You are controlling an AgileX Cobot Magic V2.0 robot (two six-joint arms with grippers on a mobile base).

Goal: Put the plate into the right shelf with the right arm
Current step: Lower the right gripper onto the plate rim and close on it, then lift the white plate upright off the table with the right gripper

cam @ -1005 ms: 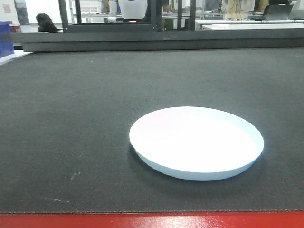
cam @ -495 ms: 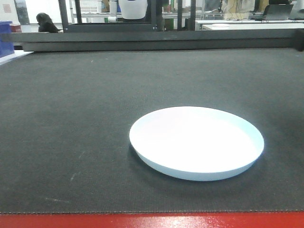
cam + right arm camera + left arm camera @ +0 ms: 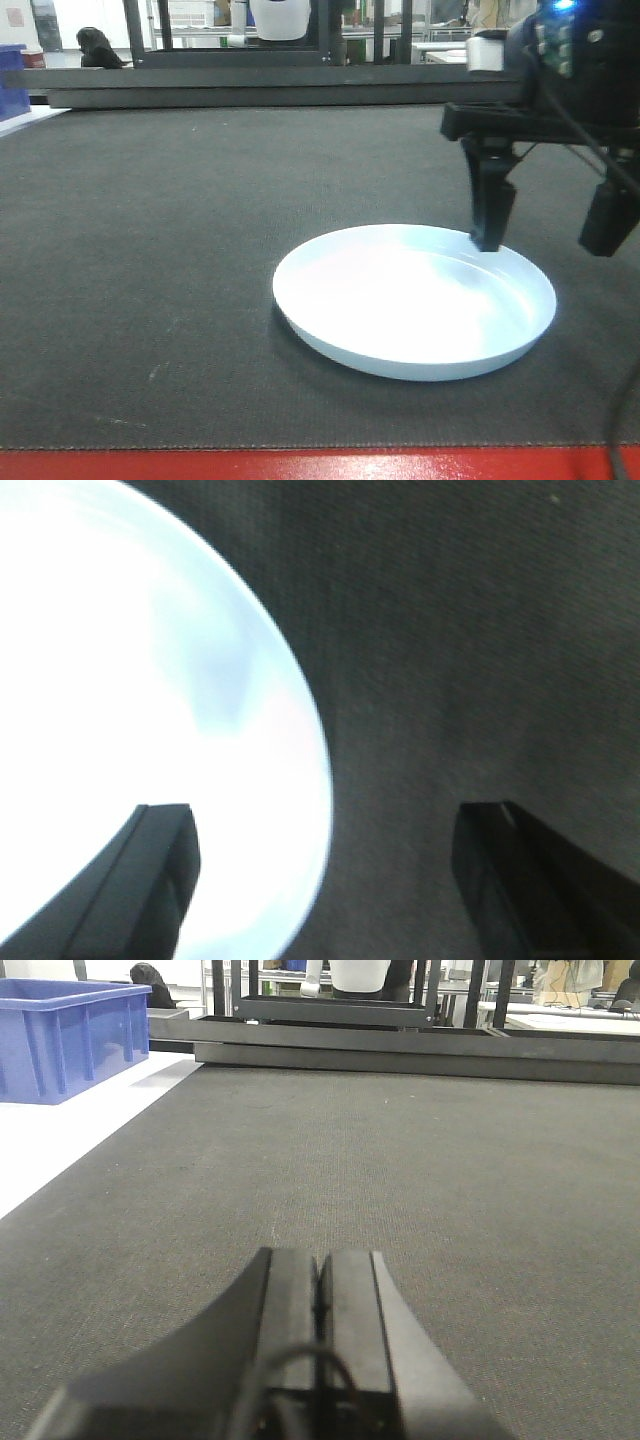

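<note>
The plate (image 3: 414, 300) is being carried flat by the black mat (image 3: 180, 200), close behind the red table edge (image 3: 300, 465). Above its far right rim the right gripper (image 3: 546, 245) is being held wide open, one finger (image 3: 490, 215) over the plate and the other over the mat. The left gripper (image 3: 322, 1290) is being kept closed on nothing above the mat, and further away a blue bin (image 3: 70, 1035) is being shown.

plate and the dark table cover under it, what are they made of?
Plate: glossy white, likely glazed ceramic or melamine. It shows soft reflections and a smooth low rim, but the look alone can't settle which. Table cover: dark grey matte mat with a fine woven-looking texture and no shine, probably rubber or felt-like fabric.
</note>
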